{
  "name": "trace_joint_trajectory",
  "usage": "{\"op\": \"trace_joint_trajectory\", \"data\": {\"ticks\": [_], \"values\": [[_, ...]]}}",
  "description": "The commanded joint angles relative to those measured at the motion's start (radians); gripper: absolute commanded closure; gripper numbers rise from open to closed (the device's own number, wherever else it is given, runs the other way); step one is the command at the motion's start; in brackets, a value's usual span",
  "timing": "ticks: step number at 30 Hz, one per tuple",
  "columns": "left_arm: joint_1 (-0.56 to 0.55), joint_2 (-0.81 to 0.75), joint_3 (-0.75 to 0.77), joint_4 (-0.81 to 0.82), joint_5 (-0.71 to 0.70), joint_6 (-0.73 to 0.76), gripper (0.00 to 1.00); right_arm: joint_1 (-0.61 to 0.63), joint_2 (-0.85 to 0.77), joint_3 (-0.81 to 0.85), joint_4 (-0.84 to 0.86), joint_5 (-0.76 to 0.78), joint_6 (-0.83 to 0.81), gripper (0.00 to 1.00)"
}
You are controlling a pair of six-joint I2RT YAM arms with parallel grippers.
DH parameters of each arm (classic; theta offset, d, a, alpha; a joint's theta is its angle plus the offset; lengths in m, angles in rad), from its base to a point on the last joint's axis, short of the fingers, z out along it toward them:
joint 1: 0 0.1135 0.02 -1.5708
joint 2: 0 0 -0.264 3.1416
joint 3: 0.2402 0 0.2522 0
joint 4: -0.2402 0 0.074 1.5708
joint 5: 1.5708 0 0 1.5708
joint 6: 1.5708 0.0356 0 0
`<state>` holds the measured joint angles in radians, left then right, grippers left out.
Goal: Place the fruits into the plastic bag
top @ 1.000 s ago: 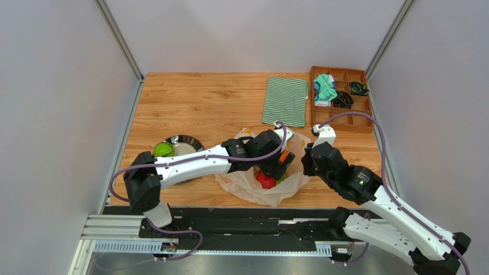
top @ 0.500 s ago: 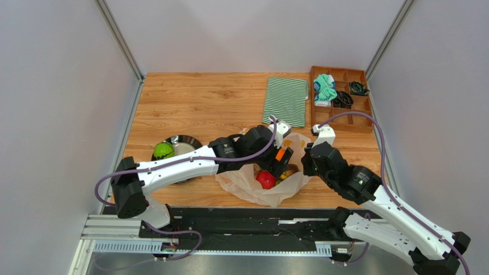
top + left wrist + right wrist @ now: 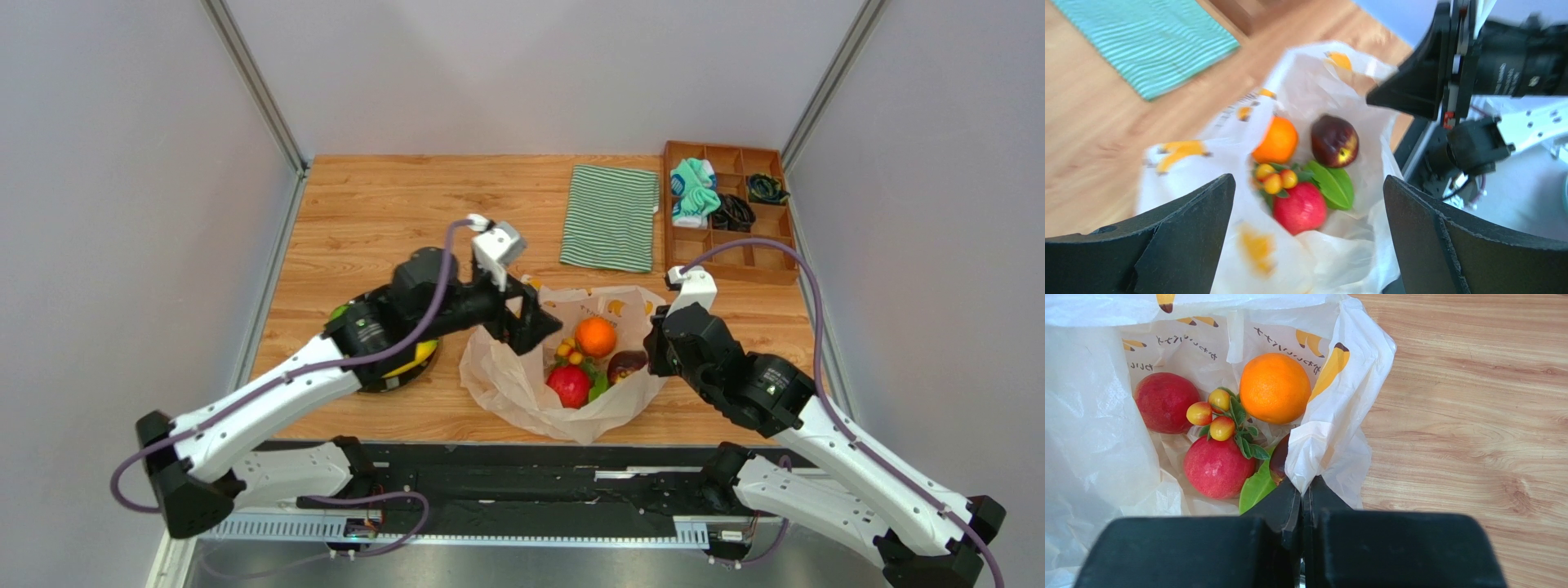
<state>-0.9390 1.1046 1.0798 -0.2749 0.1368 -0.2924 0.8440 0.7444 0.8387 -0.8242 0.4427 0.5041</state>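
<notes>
The plastic bag (image 3: 515, 382) lies open at the table's near middle. Inside it lie an orange (image 3: 596, 336), a red apple (image 3: 568, 385), a dark red fruit (image 3: 627, 364), a green leaf and small yellow berries. My left gripper (image 3: 530, 325) is open and empty, hovering over the bag's left rim; its view shows the orange (image 3: 1276, 140) and apple (image 3: 1300, 208) below the gripper (image 3: 1308, 184). My right gripper (image 3: 1303, 487) is shut on the bag's right edge (image 3: 1333, 410) and holds it up. A yellow fruit (image 3: 424, 355) and a green one (image 3: 336, 315) peek from under the left arm.
A green-and-white striped cloth (image 3: 610, 217) lies at the back. A wooden compartment tray (image 3: 767, 263) with small items stands at the back right. A metal bowl (image 3: 395, 375) is mostly hidden under the left arm. Grey walls close both sides.
My left gripper has pulled back up and to the left. The right gripper has not moved.
</notes>
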Motion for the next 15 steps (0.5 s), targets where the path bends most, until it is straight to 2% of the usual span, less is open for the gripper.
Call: {"op": "trace_joint_trajectory", "data": {"ticks": [1, 4, 6, 7, 8, 10, 11, 15], "values": [[0.101, -0.182, -0.029, 0.047, 0.084, 0.059, 0.01, 0.003, -0.008, 0.017, 0.031, 0.007, -0.004, 0.99], [0.205, -0.265, -0.02, -0.093, -0.05, 0.088, 0.01, 0.003, -0.01, 0.02, 0.031, 0.007, -0.004, 0.99], [0.328, -0.301, -0.032, -0.184, -0.098, 0.078, 0.01, 0.004, -0.01, 0.02, 0.031, 0.007, -0.006, 0.99], [0.379, -0.331, -0.043, -0.202, -0.086, 0.072, 0.01, 0.003, -0.011, 0.022, 0.031, 0.005, -0.006, 0.99], [0.479, -0.345, -0.055, -0.225, -0.071, 0.056, 0.01, 0.004, -0.01, 0.022, 0.033, 0.005, -0.004, 0.99], [0.584, -0.373, -0.101, -0.237, -0.008, 0.038, 0.01, 0.003, -0.008, 0.022, 0.033, 0.005, -0.006, 0.99], [0.679, -0.376, -0.116, -0.245, 0.01, 0.013, 0.01, 0.003, -0.007, 0.02, 0.031, 0.002, -0.006, 0.99], [0.862, -0.336, -0.184, -0.27, 0.011, -0.036, 0.01, 0.003, -0.013, 0.02, 0.031, 0.002, -0.009, 0.98]]}}
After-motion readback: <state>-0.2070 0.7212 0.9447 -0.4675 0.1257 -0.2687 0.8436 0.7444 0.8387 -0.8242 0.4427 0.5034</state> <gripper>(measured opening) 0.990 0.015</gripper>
